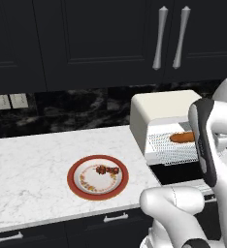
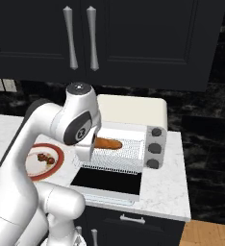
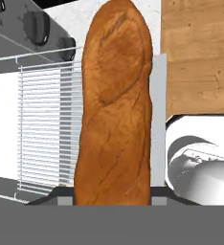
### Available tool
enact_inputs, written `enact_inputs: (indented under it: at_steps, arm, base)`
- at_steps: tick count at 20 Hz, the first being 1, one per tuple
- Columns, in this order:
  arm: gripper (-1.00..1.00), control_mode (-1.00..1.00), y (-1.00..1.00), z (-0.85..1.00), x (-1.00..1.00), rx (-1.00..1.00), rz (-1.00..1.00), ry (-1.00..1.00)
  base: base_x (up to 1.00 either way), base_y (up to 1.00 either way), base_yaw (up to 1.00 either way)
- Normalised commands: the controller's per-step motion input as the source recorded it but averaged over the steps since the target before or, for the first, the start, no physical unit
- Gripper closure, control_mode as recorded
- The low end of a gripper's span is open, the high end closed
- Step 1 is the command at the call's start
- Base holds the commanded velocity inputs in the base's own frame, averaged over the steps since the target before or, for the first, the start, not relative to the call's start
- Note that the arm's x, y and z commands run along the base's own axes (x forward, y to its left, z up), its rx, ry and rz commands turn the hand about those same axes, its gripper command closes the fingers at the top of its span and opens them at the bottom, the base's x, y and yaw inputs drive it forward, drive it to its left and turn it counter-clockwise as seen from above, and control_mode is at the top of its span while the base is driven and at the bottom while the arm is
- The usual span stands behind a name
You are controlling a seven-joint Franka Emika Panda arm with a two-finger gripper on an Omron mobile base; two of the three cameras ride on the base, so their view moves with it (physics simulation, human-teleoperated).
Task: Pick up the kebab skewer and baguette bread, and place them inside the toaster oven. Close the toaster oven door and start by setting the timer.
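Hand view looks along the baguette [image 3: 115,105], running lengthwise straight out from the gripper over the oven [image 2: 133,113] rack [image 3: 47,129], fingers apparently clamping its near end though hidden, while the skewer [image 1: 107,170] waits on the plate [image 1: 76,186].

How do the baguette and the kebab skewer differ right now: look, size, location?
Location: the baguette bread sits at the open toaster oven, over its wire rack; the kebab skewer lies on the red-rimmed plate on the counter.
Look: the baguette is a smooth orange-brown loaf; the skewer is dark red and brown chunks.
Size: the baguette is clearly longer; the skewer spans only part of the plate.
Shared: both are elongated food items.
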Motion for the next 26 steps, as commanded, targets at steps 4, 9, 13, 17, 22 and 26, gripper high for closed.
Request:
enact_inputs:
  at_steps: [4, 9, 13, 17, 22, 26]
  arm:
    - [1.00, -1.00, -0.46, 0.00, 0.35, 0.03, 0.00, -0.04]
    - [1.00, -1.00, -0.02, -0.03, 0.74, 0.03, 0.00, -0.06]
    - [1.00, -1.00, -0.08, -0.27, 0.51, 0.06, 0.00, -0.10]
    - [1.00, -1.00, -0.02, -0.47, 0.19, 0.02, 0.00, -0.20]
    - [1.00, -1.00, 0.00, -0.30, 0.34, 0.00, 0.00, -0.12]
    - [1.00, -1.00, -0.08, -0.02, 0.42, 0.00, 0.00, -0.01]
  base:
    - [0.00, 0.00, 0.00]
    - [0.00, 0.00, 0.00]
    - [0.00, 0.00, 0.00]
    - [0.00, 0.00, 0.00]
    - [0.00, 0.00, 0.00]
    - [0.00, 0.00, 0.00]
